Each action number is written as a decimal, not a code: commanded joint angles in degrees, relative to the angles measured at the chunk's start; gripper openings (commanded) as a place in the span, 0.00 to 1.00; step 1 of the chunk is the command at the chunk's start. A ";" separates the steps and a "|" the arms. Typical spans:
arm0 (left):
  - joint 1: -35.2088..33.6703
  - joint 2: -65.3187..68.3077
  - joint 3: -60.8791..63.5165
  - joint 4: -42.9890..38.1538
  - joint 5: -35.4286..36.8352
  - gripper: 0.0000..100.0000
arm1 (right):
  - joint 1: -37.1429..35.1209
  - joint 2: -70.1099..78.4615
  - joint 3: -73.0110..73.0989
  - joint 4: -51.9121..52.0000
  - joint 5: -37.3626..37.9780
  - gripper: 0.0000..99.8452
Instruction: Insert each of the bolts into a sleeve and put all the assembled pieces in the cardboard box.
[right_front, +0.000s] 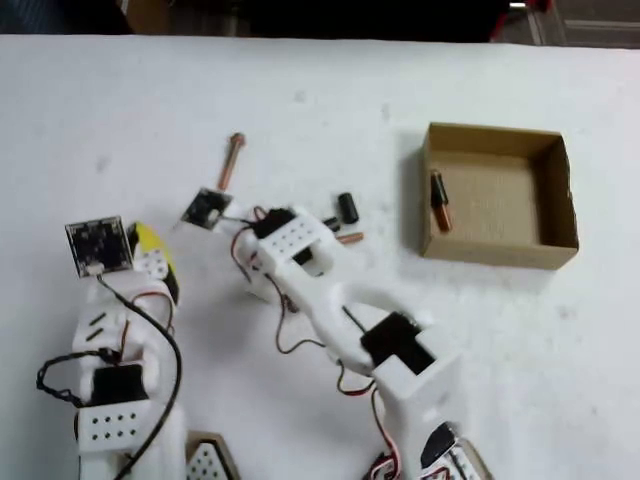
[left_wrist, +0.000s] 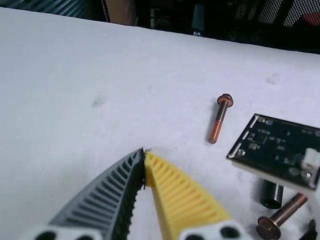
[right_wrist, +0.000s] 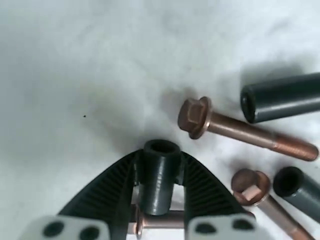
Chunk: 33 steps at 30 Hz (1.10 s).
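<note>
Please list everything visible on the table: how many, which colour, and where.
Table: one, white, under everything.
Cardboard box: one, brown, right side in the high view.
Assembled piece: one, black and copper, inside the cardboard box.
Sleeves: four, black; one held, three lying on the table.
Bolts: four loose, copper; one apart, three beside the lying sleeves.
Left fingers: grey and yellow, shut, empty, above the table.
Right fingers: black, shut on a sleeve.

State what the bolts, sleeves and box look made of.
The bolt looks like copper-coloured metal: slight sheen, hex head, threaded tip. The sleeve is a dark matte tube, plastic or blackened metal; cannot tell. The cardboard box is dull brown cardboard.
</note>
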 joint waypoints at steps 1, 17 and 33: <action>-0.22 -1.19 -1.05 -2.11 -0.70 0.02 | -0.92 -0.48 0.09 1.10 0.44 0.02; 1.36 -1.19 -1.05 -2.11 -0.79 0.02 | 2.68 -13.93 0.62 7.96 0.44 0.02; 6.99 -1.19 0.53 -2.11 -8.44 0.02 | 11.03 -41.80 8.62 12.00 0.44 0.02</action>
